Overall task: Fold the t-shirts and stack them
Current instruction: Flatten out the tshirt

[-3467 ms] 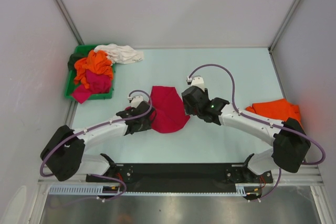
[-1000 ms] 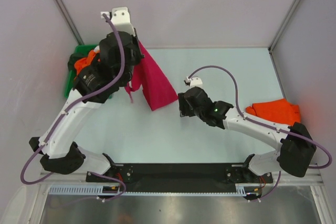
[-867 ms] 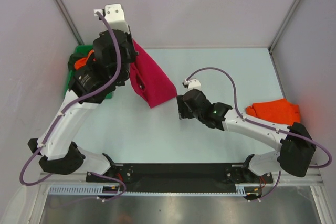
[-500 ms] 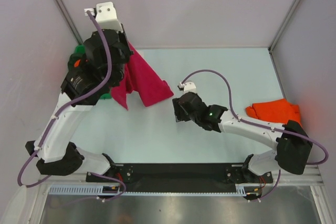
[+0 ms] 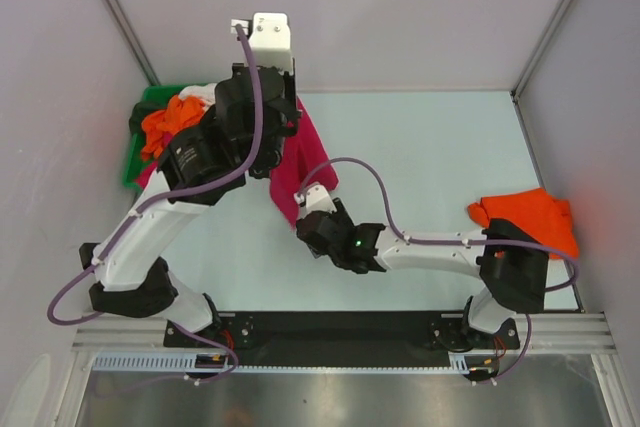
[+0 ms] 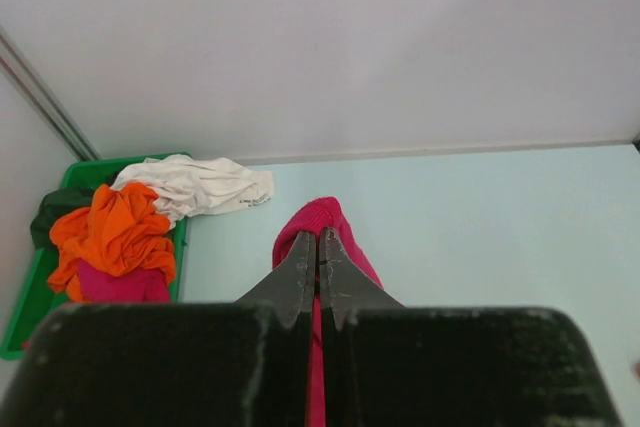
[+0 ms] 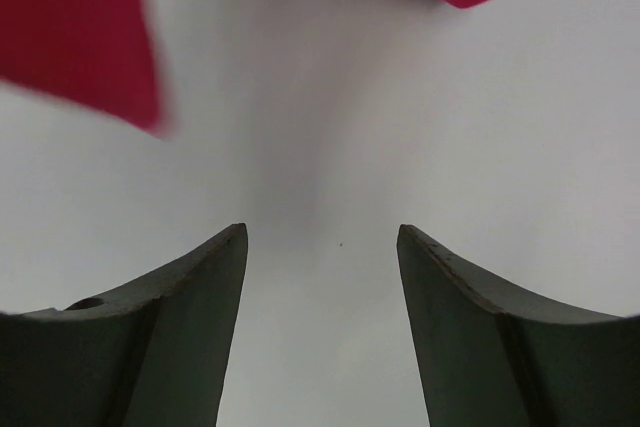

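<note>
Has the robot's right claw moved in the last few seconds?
Yes. The right gripper slid left, farther from the orange t-shirt lying at the right.

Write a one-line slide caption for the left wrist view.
Left gripper shut on the hanging crimson t-shirt, with the green bin of other shirts beyond.

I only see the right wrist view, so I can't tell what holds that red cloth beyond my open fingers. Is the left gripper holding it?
Observer: Yes. The left gripper is shut on the crimson-red cloth t-shirt, held high above the table.
Operator: Where are the other shirts?
Observer: One orange cloth t-shirt lies by the right wall.
Operator: And the rest?
Observer: A heap of orange, magenta, white and dark t-shirts sits in the green plastic bin, back left corner.
</note>
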You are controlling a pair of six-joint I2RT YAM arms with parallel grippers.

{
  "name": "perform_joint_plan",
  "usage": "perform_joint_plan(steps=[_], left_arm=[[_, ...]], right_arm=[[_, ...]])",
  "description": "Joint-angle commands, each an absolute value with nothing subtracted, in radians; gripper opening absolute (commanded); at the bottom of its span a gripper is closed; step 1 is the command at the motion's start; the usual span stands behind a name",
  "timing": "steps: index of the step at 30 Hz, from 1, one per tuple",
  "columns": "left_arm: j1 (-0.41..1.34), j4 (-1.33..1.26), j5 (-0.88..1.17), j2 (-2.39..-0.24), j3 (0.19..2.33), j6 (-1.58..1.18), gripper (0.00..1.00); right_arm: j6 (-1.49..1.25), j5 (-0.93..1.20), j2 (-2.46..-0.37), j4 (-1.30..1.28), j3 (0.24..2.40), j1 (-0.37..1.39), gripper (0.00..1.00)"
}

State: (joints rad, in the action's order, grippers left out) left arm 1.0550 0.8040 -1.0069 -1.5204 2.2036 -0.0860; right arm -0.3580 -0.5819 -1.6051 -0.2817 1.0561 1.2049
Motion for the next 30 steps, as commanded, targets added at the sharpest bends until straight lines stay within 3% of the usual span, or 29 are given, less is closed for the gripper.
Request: perform_joint_plan(steps=[1,6,21,30], left_arm=[[1.084,0.782,-1.074,-1.482,2.255,-0.055,0.0],[1.089,0.799,-1.094,-1.419,2.195,-0.075,0.0],[1.088,0.807,-1.129,-1.333,2.054,-0.084,0.0],[1.055,0.799,-1.098,-1.37,2.033,-0.09,0.0]], right_arm=[[-0.292,-0.768,-1.661,-0.235,1.144,1.226,0.68],[-0.244,-0.819,-1.672,-0.227,1.222,1.183,0.69],[-0.339,-0.591,-1.54,-0.138,1.25,1.132,0.67],[-0.311,-0.575,-1.509,-0.077,1.209,1.273,0.66]])
